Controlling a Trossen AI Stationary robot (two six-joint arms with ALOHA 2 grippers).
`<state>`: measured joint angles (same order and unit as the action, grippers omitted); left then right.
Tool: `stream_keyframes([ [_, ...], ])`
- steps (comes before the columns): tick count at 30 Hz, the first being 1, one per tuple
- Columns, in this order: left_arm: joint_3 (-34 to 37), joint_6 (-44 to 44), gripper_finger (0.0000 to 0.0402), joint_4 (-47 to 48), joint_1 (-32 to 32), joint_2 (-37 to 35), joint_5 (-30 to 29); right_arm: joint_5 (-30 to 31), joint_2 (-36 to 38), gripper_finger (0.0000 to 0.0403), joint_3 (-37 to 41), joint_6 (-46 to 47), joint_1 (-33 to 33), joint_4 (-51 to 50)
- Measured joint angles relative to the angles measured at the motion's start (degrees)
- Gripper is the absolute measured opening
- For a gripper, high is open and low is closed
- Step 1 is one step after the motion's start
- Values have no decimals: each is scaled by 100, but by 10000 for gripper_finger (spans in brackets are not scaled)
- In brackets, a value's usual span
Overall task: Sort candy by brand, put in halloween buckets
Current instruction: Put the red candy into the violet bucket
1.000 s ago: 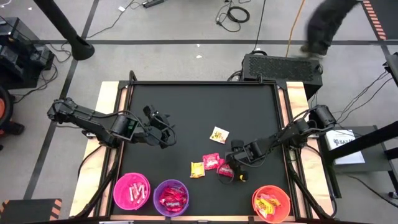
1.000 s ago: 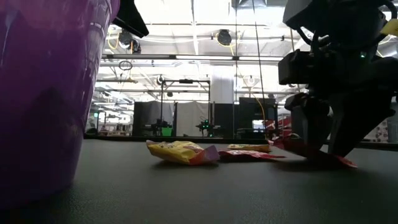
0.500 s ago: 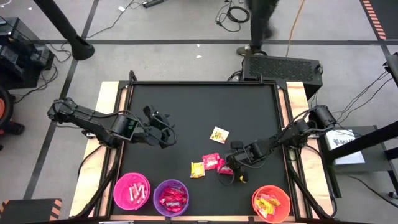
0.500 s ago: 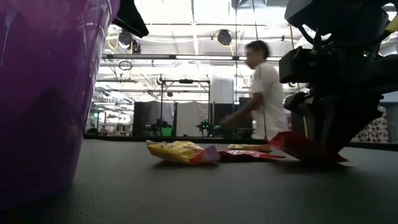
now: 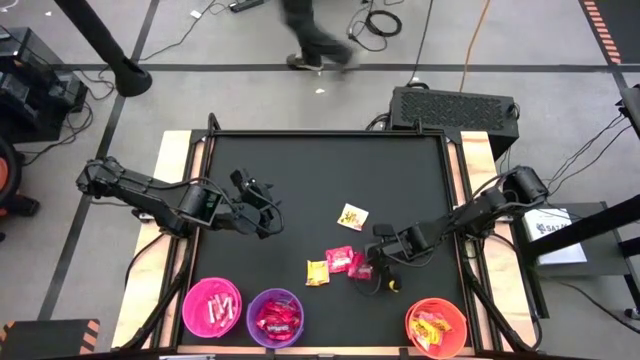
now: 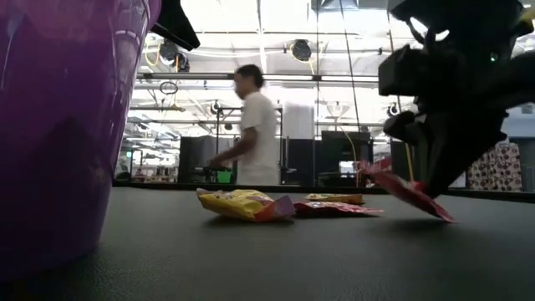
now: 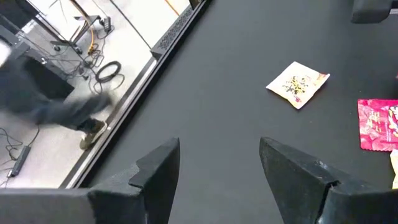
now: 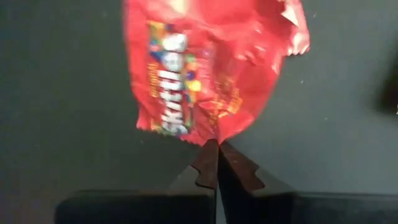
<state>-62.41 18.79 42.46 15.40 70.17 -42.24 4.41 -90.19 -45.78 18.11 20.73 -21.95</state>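
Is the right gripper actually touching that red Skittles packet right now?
Touching. In the right wrist view the right gripper has its fingers pinched shut on the edge of the red Skittles packet.

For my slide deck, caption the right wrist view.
Right gripper pinches a shiny red Skittles candy packet by its edge above the black table.

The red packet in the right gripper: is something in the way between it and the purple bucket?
The right gripper pinches the red packet by one edge. Between it and the purple bucket lie another red packet and a yellow packet, both flat on the table. A lifted carry should pass over them.
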Motion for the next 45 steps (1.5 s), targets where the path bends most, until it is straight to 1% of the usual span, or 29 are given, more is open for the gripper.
stream_keyframes([
  [6,0,0,228,-2,-2,0,-2,71,284,0,-2,31,0,63],
  [13,0,-3,228,-205,-3,0,-181,470,739,0,-43,87,0,88],
  [15,76,-56,228,-612,-29,0,-241,497,892,0,-44,67,0,118],
  [17,299,-374,228,-1294,-98,6,-211,644,1049,0,-44,27,0,113],
  [19,538,-884,228,-2051,-195,49,161,880,1240,0,-44,-19,2,112],
  [23,837,-1733,228,-3416,-396,176,1270,1311,1580,0,-52,-161,0,200],
  [25,917,-1937,228,-3956,-507,299,1758,1379,1710,0,-52,-261,0,229],
  [27,928,-2059,228,-4294,-635,499,2197,1393,1773,0,-52,-421,0,255],
  [29,929,-2158,228,-4663,-731,713,2531,1401,1796,0,-52,-587,0,311],
  [32,929,-2337,228,-5200,-793,1056,2866,1366,1811,0,-60,-1000,0,474],
  [35,910,-2548,228,-5575,-817,1406,3160,1348,1807,0,-129,-1299,0,369],
  [39,641,-2664,228,-5629,-875,1795,3395,1338,1809,0,-293,-1333,0,347],
  [42,454,-2670,228,-5792,-914,2058,3770,1302,1809,0,-331,-1366,2,335],
  [45,259,-2693,228,-5912,-914,2291,3826,1151,1784,0,-337,-1386,12,342],
])
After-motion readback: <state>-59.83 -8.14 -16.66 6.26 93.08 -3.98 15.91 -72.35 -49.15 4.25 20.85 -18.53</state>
